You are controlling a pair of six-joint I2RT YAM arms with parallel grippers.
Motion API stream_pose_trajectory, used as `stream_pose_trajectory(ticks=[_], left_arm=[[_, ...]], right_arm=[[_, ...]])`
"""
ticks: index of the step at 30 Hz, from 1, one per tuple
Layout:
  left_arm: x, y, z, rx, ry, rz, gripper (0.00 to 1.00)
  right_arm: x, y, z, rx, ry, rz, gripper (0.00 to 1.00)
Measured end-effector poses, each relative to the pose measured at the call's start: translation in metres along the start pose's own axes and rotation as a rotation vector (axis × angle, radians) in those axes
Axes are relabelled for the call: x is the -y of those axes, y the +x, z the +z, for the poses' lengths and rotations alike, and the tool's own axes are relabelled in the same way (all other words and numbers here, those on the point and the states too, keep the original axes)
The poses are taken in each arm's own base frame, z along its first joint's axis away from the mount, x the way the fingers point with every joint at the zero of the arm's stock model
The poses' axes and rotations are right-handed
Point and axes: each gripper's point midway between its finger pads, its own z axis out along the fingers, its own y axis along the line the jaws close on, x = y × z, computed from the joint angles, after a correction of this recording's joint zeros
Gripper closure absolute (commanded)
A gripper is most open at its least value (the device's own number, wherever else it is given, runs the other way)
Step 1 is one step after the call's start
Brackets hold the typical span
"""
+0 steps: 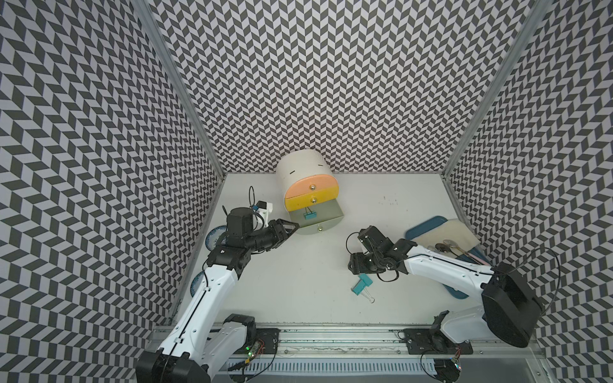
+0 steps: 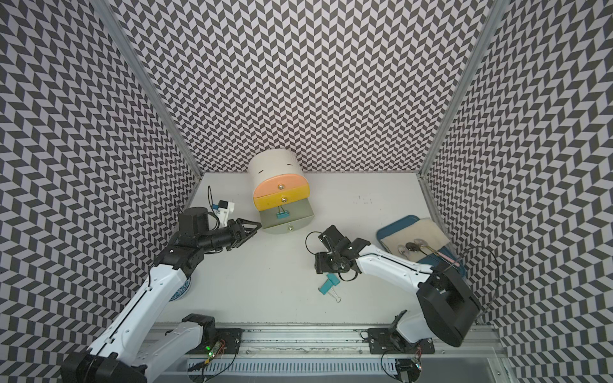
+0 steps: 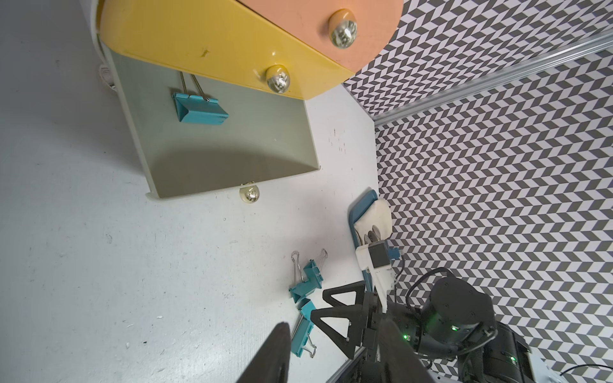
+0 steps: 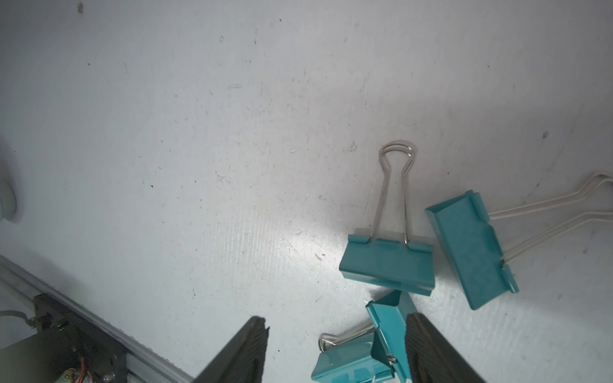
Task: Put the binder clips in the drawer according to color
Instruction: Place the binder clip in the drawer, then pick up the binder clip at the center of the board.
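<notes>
My right pincer (image 4: 335,317) gapes wide, gripping nothing, straddling one of several teal wire-handled binder clips (image 4: 386,262) on the white counter (image 4: 199,132) at five o'clock from the white three-drawer cabinet (image 1: 303,167), whose open grey bottom drawer (image 1: 326,214) holds another clip (image 1: 310,215); my left pincer (image 3: 333,326) hangs parted, empty.

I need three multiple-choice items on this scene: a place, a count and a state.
1. Where do the loose teal binder clips lie? A on the blue tray; B on the table by the right gripper; C on the cabinet top.
2. How many clips lie in the pulled-out drawer? A none; B one; C three.
3. Which drawer stands open? A peach; B yellow; C pale grey.
Answers: 1 B: they lie at the open gripper's fingertips. 2 B: one teal clip alone. 3 C: only the grey one is pulled out.
</notes>
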Motion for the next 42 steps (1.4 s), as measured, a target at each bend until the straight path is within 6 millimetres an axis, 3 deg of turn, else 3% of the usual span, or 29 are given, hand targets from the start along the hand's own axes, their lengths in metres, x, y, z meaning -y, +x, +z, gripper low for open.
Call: stream_pose_trajectory(ticks=[17, 23, 27, 37, 42], left_arm=[[0.0, 0.003, -0.006, 0.013, -0.005, -0.002, 0.53], [-0.001, 0.005, -0.005, 0.009, -0.008, -0.003, 0.52], [-0.001, 0.005, -0.005, 0.009, -0.008, -0.003, 0.52], [-0.001, 0.005, -0.005, 0.01, -0.01, -0.003, 0.52], [-0.002, 0.005, -0.004, 0.008, -0.014, -0.007, 0.53]], right_arm=[[0.031, 0.009, 0.031, -0.053, 0.155, -0.011, 0.23], [0.033, 0.0, 0.038, -0.048, 0.196, -0.036, 0.24], [0.033, -0.004, 0.04, -0.042, 0.208, -0.049, 0.28], [0.033, -0.007, 0.039, -0.04, 0.217, -0.074, 0.5], [0.018, -0.028, 0.023, 0.006, 0.197, -0.089, 0.55]])
